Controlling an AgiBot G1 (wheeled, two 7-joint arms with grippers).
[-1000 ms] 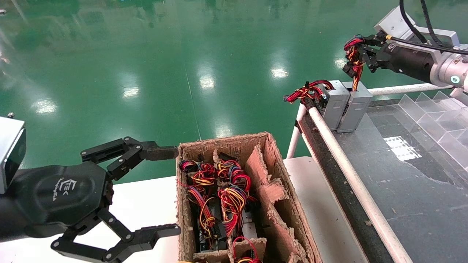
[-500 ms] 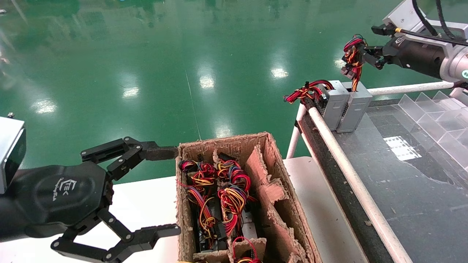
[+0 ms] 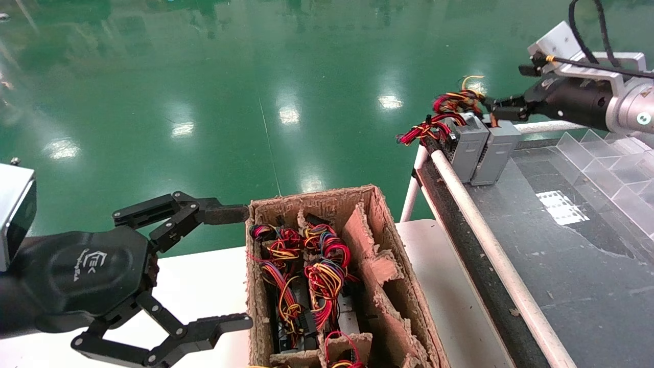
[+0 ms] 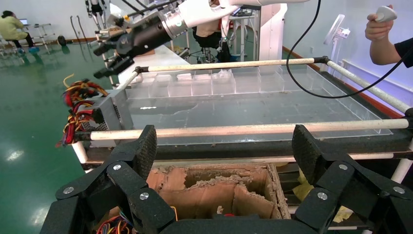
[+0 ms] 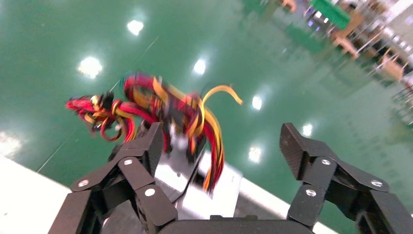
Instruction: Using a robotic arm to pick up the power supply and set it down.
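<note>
Loose wires (image 3: 456, 101) crowd the power supply (image 3: 498, 149) beside a white rail (image 3: 485, 230).

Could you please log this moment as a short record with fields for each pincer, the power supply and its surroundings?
right pincer: open, just above the power supply's wire end
left pincer: open, idle beside the cardboard box
power supply: standing at the conveyor table corner, touching a second grey box
wires: loose, released

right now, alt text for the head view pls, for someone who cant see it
The right gripper, open, hovers by the wires of a power supply standing beside another grey box at the conveyor's far corner. The left gripper hangs open beside a cardboard box of wired units.
</note>
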